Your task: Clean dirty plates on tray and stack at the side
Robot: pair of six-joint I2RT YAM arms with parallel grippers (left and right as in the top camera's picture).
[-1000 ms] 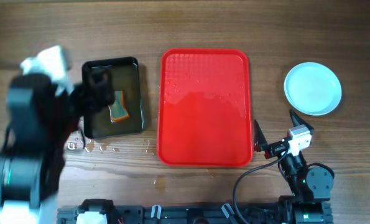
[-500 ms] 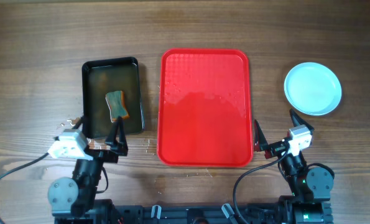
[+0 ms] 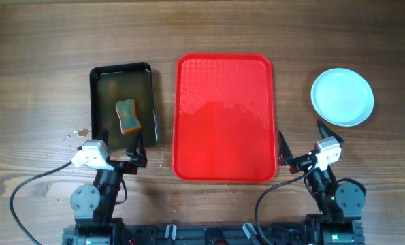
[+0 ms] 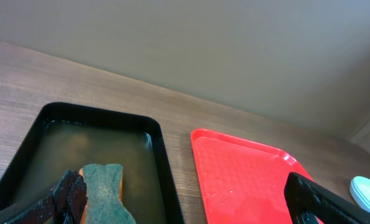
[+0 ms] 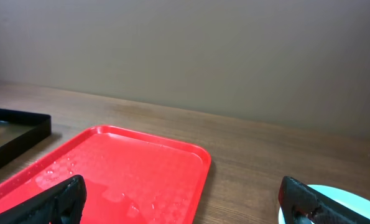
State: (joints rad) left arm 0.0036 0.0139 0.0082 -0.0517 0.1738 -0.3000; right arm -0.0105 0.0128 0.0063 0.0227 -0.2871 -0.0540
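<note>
The red tray lies in the middle of the table, wet with droplets and with no plate on it. It also shows in the left wrist view and the right wrist view. The pale blue plates sit as one round pile on the table right of the tray. Only an edge shows in the left wrist view and the right wrist view. My left gripper is open and empty at the black tray's near end. My right gripper is open and empty between the tray and the plates.
A black tray of murky water stands left of the red tray, with a green-and-orange sponge lying in it. Water drops lie on the wood by its near left corner.
My left arm has come down to the black tray's near end, and the sponge stays in the water. The right arm has not moved.
</note>
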